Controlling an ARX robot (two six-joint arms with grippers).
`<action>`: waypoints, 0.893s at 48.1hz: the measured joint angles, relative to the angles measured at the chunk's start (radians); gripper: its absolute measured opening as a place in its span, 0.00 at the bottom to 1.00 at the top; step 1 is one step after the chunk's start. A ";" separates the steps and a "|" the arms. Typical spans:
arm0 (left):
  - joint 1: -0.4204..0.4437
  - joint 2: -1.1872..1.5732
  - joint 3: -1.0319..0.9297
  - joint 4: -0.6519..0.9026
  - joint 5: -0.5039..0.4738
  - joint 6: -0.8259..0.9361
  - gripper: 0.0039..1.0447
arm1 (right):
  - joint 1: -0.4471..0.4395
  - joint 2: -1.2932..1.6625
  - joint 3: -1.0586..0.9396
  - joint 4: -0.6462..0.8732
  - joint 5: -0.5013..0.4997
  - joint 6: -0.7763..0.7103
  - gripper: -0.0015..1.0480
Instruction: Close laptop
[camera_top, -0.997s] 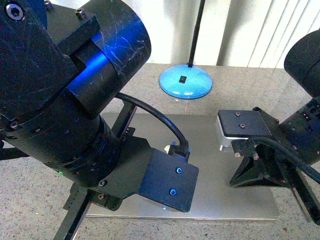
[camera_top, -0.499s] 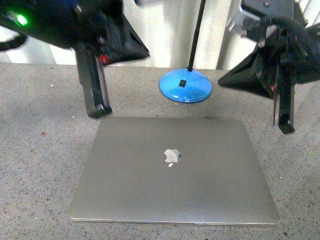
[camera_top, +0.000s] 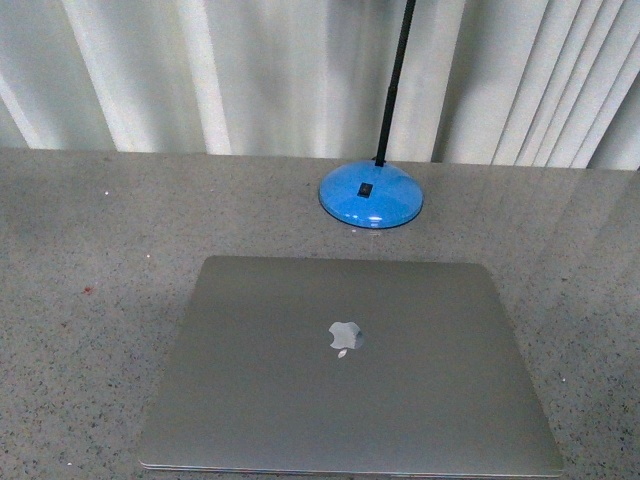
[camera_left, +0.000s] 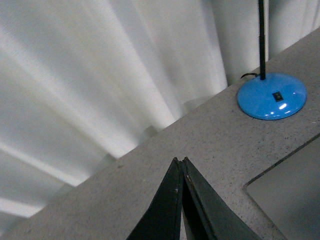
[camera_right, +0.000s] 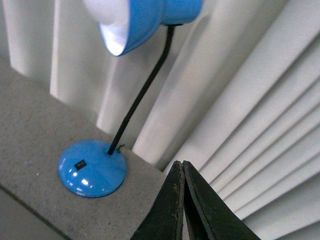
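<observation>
The silver-grey laptop (camera_top: 350, 370) lies shut and flat on the speckled grey table (camera_top: 90, 300), its shiny apple logo (camera_top: 344, 337) facing up. Its keys, trackpad and screen are hidden under the lid. Neither arm shows in the front view. In the left wrist view my left gripper (camera_left: 180, 160) is shut and empty, held above the table, with a corner of the laptop (camera_left: 292, 192) off to one side. In the right wrist view my right gripper (camera_right: 181, 163) is shut and empty, raised in front of the curtain.
A blue desk lamp's base (camera_top: 371, 195) with a black stem stands behind the laptop; it also shows in the left wrist view (camera_left: 271, 96) and the right wrist view (camera_right: 91, 167), where its blue shade (camera_right: 142, 20) hangs above. White pleated curtains (camera_top: 200, 70) line the table's far edge.
Both arms, which pressed on the laptop lid a second ago, have lifted up and away and left the front view. The laptop stays shut.
</observation>
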 joint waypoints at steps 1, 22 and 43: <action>0.011 -0.016 -0.013 0.004 0.002 -0.012 0.03 | -0.005 -0.013 -0.011 0.016 0.009 0.012 0.03; 0.114 -0.258 -0.201 0.112 -0.099 -0.311 0.03 | -0.054 -0.260 -0.148 0.031 0.286 0.267 0.03; -0.018 -0.514 -0.533 0.233 -0.306 -0.547 0.03 | -0.053 -0.611 -0.520 0.010 0.330 0.437 0.03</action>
